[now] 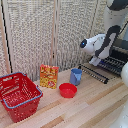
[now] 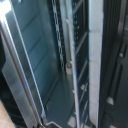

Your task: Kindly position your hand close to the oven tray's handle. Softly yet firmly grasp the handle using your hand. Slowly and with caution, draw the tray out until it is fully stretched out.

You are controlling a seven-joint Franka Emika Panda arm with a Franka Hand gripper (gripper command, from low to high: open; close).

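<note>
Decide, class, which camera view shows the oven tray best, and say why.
The exterior view: the oven tray appears as a whole dark wire rack sticking out over the table, under the arm. The wrist view gives only a blurred close-up of bars, too tight to judge the tray's position.

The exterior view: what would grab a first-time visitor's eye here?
Probably the bright red plastic basket at the exterior view's left, on the pale wooden table. Next, the glossy white-and-black robot arm at the exterior view's right, bending down over a dark metal wire rack pulled out towards the table. Between them stand an orange box, a red bowl and a blue cup.
</note>
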